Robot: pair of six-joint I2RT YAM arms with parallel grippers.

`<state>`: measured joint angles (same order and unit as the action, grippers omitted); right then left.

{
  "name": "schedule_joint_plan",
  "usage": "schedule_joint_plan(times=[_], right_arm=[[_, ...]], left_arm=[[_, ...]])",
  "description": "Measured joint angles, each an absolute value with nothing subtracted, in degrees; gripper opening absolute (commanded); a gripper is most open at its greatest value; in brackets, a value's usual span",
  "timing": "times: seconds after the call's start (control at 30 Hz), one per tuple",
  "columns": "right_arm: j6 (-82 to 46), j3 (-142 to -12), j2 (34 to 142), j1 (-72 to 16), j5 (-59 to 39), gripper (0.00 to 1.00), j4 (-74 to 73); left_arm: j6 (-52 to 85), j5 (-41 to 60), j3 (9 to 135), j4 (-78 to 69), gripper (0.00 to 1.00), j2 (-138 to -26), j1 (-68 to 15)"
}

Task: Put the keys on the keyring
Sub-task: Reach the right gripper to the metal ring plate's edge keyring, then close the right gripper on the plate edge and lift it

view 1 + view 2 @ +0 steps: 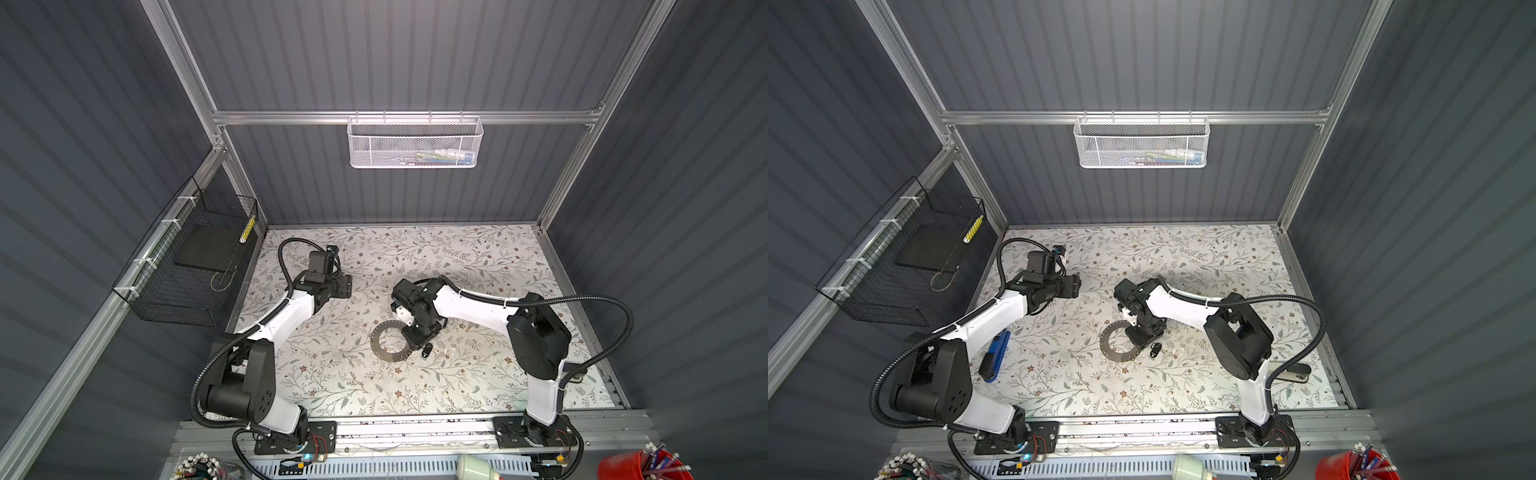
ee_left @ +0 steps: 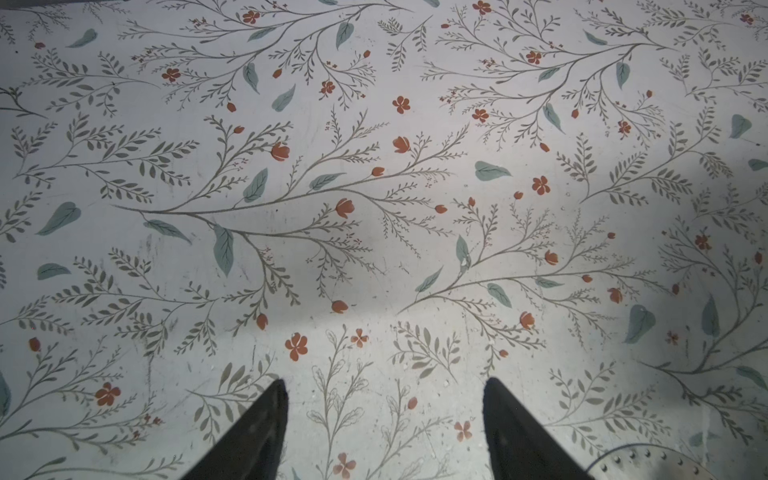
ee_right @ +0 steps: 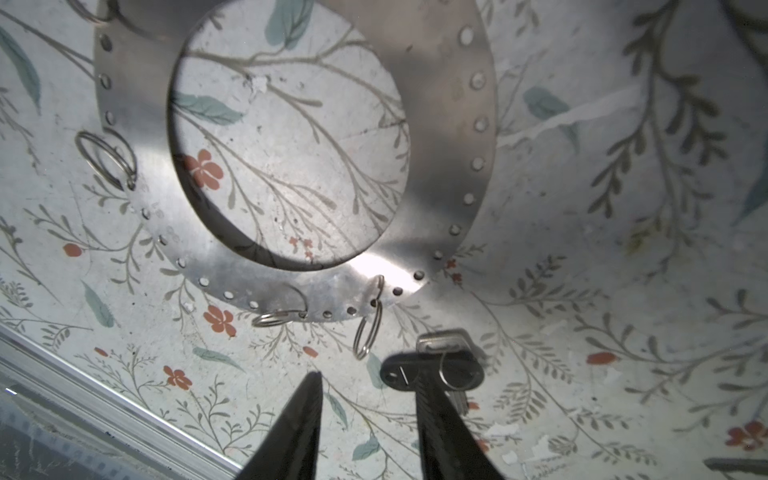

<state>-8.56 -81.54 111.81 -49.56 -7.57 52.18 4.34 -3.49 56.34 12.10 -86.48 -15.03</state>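
The keyring point(image 3: 444, 137) is a flat grey band with holes along its edge and small split rings hanging from it. It lies on the floral mat in both top views point(image 1: 375, 341) point(image 1: 1104, 343). Just beside its rim lies the black oval key point(image 3: 399, 372) point(image 1: 427, 352) point(image 1: 1155, 350), with a silvery key point(image 3: 440, 341) partly under it. My right gripper point(image 3: 368, 386) point(image 1: 419, 343) hangs over them, open. One of its fingers point(image 3: 432, 411) overlaps the black key and nothing sits between the jaws. My left gripper point(image 2: 384, 386) point(image 1: 345, 286) is open over bare mat at the back left.
A blue and black block point(image 1: 996, 353) lies under the left arm. A dark stapler-like object point(image 1: 1293, 372) sits at the mat's right edge. A black wire basket point(image 1: 187, 266) hangs on the left wall and a white mesh basket point(image 1: 415, 141) on the back rail.
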Motion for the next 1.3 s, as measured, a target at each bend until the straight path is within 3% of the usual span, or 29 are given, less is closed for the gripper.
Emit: schedule_joint_plan(times=[1.03, 1.3], right_arm=[[-8.4, -92.4, 121.9, -49.6, -9.2, 0.24, 62.5], [-7.9, -92.7, 122.1, -49.6, -10.0, 0.14, 63.3]], left_arm=[[4.3, -4.5, 57.2, 12.9, 0.75, -86.9, -15.0], [4.3, -4.6, 57.3, 12.9, 0.75, -86.9, -15.0]])
